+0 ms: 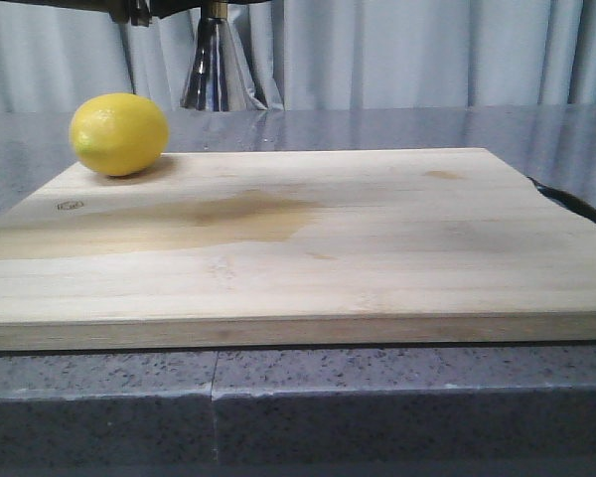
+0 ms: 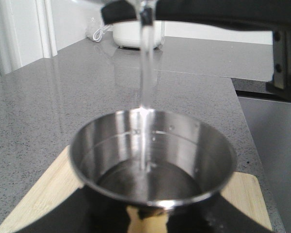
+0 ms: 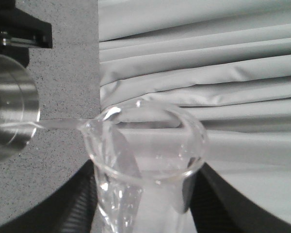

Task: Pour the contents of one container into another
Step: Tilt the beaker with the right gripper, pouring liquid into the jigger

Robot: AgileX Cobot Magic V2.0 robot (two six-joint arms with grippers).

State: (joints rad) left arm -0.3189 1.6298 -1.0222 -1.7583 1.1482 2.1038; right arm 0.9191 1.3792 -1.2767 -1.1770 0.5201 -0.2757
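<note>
My left gripper is shut on the steel jigger, whose open cup faces up with clear liquid pooled inside. A thin clear stream falls into it from the glass beaker's lip above. My right gripper is shut on the glass beaker, black fingers on both sides. The beaker is tipped towards the jigger, and the stream leaves its spout. In the front view only the jigger's lower cone shows at the top edge, lifted above the table behind the board.
A wooden cutting board covers the near grey counter, with a yellow lemon at its far left corner. Grey curtains hang behind. A white appliance stands far off on the counter.
</note>
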